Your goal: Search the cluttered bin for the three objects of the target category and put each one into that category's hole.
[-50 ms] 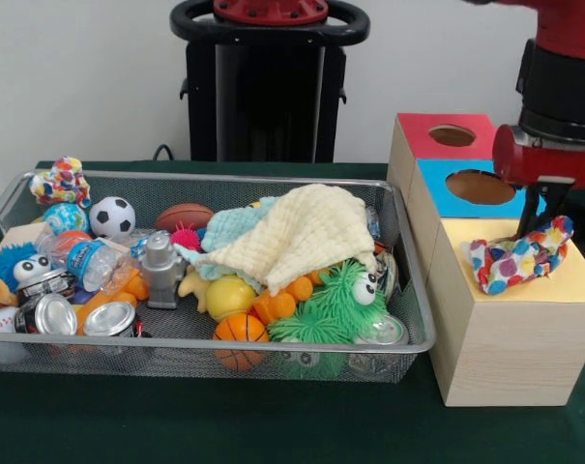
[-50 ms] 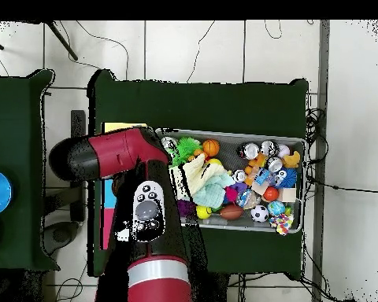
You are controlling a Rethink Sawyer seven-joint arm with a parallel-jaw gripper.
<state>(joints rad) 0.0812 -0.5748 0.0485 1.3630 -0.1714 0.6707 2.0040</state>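
Fingers (image 1: 536, 230) closed against spotted cloth toy (image 1: 517, 255) — over yellow-top box (image 1: 510, 333), beside bin (image 1: 408, 290).

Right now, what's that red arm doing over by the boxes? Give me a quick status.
Gripper down at the yellow-topped box, fingers hidden. Polka-dot cloth toy lying on the box top beneath it. Nothing blocking.

A crumpled, multicoloured polka-dot cloth (image 1: 519, 256) lies on the yellow-topped box (image 1: 512, 329) at the right of the frame, covering its hole.
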